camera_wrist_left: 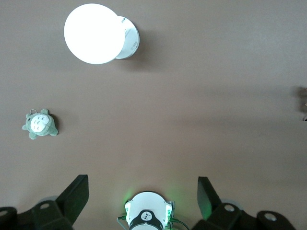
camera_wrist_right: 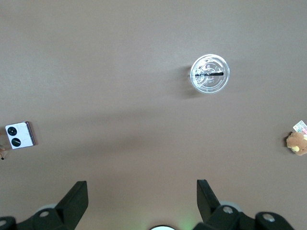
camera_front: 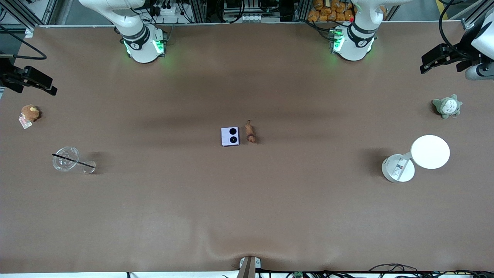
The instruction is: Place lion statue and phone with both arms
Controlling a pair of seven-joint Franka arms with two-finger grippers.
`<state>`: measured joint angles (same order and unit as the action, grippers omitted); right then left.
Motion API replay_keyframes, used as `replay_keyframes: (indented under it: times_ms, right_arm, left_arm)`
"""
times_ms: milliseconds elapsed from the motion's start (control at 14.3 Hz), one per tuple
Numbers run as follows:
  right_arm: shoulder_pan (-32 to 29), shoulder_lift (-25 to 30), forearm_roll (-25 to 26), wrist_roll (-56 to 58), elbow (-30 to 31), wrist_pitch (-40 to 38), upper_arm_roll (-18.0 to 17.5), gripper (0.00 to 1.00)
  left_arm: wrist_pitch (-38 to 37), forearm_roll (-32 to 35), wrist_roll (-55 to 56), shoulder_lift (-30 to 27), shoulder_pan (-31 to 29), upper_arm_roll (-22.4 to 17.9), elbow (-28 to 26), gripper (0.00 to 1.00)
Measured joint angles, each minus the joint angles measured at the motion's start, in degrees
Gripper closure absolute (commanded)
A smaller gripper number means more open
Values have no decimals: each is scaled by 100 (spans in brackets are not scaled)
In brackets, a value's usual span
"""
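Observation:
The phone (camera_front: 230,136), a small square pale lavender one with two black circles, lies flat at the middle of the table. The lion statue (camera_front: 250,132), a tiny reddish-brown figurine, lies right beside it toward the left arm's end. My left gripper (camera_front: 428,63) is raised over the left arm's end of the table, open and empty (camera_wrist_left: 142,190). My right gripper (camera_front: 48,85) is raised over the right arm's end, open and empty (camera_wrist_right: 142,190). The right wrist view shows the phone (camera_wrist_right: 20,135) at its edge. The left wrist view shows only a sliver of the lion statue (camera_wrist_left: 303,103).
A white round disc lamp (camera_front: 430,151) and a grey-green plush (camera_front: 447,106) are at the left arm's end. A clear cup with a black straw (camera_front: 66,158) and a round brown plush with tag (camera_front: 29,113) are at the right arm's end.

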<state>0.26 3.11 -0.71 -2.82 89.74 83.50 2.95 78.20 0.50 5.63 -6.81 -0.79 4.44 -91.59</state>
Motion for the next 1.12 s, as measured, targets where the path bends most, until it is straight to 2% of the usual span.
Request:
replay_keyframes:
  times_ms: [771,1122]
  right_arm:
    - [0,0,0,0,0,-11,0,0]
    - [0,-1,0,0,0,-13,0,0]
  left_arm:
    - [0,0,6,99,72,76,-3,0]
    - [96,-5,544,345,81,563,-3,0]
